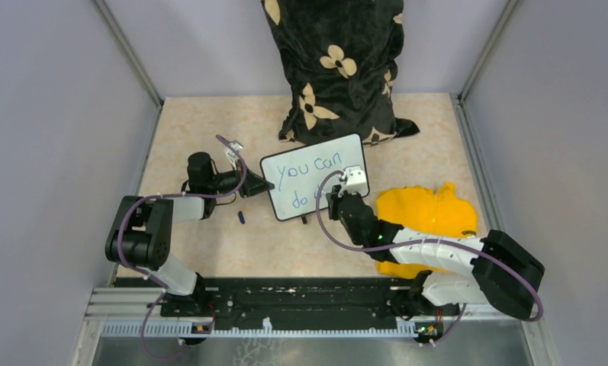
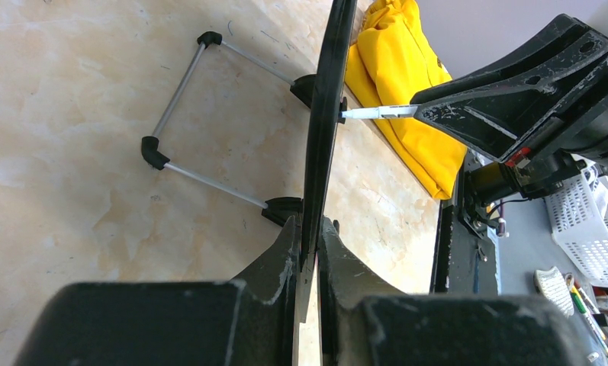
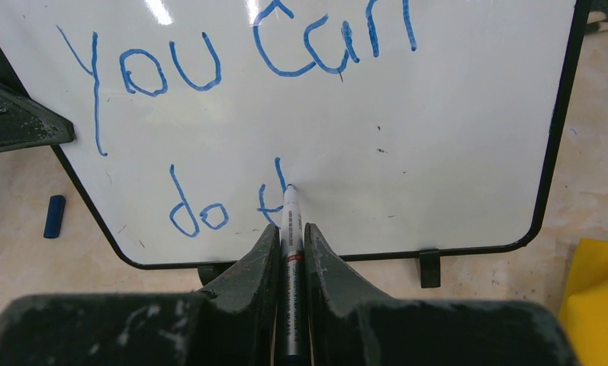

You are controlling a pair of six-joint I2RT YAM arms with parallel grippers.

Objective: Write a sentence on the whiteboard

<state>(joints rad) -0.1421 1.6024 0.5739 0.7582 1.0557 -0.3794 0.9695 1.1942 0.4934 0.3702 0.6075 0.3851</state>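
**Item 1. Whiteboard** [image 1: 285, 206]. It stands near upright at the middle of the counter [image 1: 209, 122], in front of a black floral cushion [image 1: 339, 69], with a wire stand [image 2: 180, 145] behind it. Marker pressure would likely push so light a board backward, so one arm braces it while the other writes.

**Item 2. Left gripper** [image 2: 310, 232]. The jaws are clenched on the board's left edge, one on each face.

**Item 3. Right gripper** [image 3: 289, 229]. The jaws grasp a marker [image 3: 290, 217], its barrel lying lengthwise between them and its tip touching the white face.

**Item 4. Sentence** [image 3: 194, 72]. It is in blue ink, with "You can" on the upper line and "do" plus a crossed "t" and the start of the next letter on the lower. I judge it unfinished, as the last word is hardly begun.

**Item 5. Blue cap** [image 3: 54, 216]. It lies on the counter just left of the board and apart from it. It is probably the marker's, set out of the writing path.

**Item 6. Yellow cloth** [image 1: 430, 210]. It is heaped to the right of the board, partly under the right arm. It is likely there for wiping.

**View notes.**
- **Top view:** gives the layout, but the right wrist hides the marker and the end of the lower line.
- **Right wrist view:** the only one to show the tip contact and the lettering up close.
- **Left wrist view:** the only one to show the board edge-on, the stand behind it and the marker meeting the face from the far side. No writing is visible there.
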